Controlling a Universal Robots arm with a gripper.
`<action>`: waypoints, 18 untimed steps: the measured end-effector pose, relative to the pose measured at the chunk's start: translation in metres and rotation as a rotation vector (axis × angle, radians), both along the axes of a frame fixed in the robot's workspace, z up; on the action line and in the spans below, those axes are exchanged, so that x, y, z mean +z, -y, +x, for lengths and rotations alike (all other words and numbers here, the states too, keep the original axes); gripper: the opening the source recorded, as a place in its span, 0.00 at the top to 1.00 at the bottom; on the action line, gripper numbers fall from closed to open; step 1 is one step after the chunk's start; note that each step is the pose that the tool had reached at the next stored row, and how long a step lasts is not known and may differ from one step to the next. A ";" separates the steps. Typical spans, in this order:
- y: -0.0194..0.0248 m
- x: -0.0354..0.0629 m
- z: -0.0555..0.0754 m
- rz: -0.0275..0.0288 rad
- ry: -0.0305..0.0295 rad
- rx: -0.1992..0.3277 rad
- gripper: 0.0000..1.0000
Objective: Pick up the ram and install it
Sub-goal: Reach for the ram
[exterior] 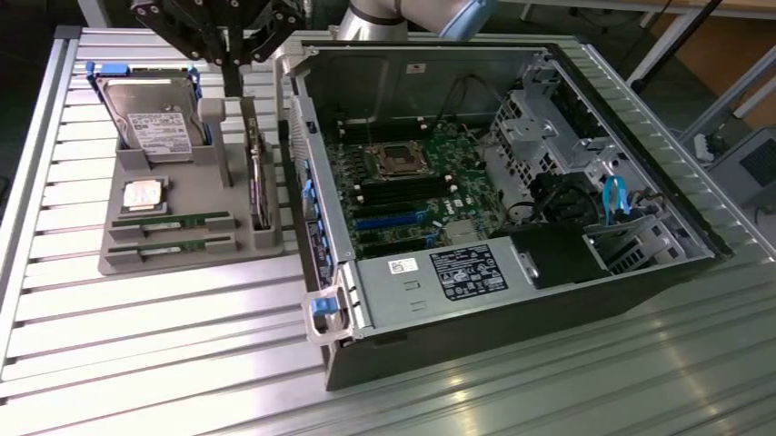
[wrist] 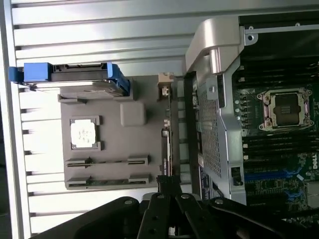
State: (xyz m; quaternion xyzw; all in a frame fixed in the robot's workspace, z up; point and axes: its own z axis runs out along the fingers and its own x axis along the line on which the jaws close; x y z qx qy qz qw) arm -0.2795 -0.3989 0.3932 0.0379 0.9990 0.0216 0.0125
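Two green ram sticks lie side by side in the slots of a grey tray (exterior: 194, 263): one ram (exterior: 170, 221) and the other ram (exterior: 170, 244) just in front of it. In the wrist view they are thin strips, ram (wrist: 107, 161) and ram (wrist: 107, 180), on the tray (wrist: 112, 144). My black gripper (exterior: 231, 65) hangs shut above the tray's far end, well above the sticks, with nothing between its fingers. Its linkage (wrist: 164, 209) sits near the upright expansion card.
The tray also holds a hard drive (exterior: 155, 113), a silver processor chip (exterior: 144, 193) and a dark expansion card (exterior: 257, 177) standing on edge. At the exterior view's right stands the open computer case (exterior: 510, 300) with its motherboard (exterior: 424, 182), processor socket (exterior: 394, 162) and power supply (exterior: 449, 272).
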 end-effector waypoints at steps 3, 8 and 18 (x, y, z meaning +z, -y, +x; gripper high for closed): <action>0.0000 -0.0003 -0.024 0.0000 -0.0027 0.000 0.91; 0.0000 -0.0008 -0.055 0.0001 -0.0081 0.000 0.91; 0.0000 -0.0010 -0.072 0.0000 -0.0146 0.000 0.91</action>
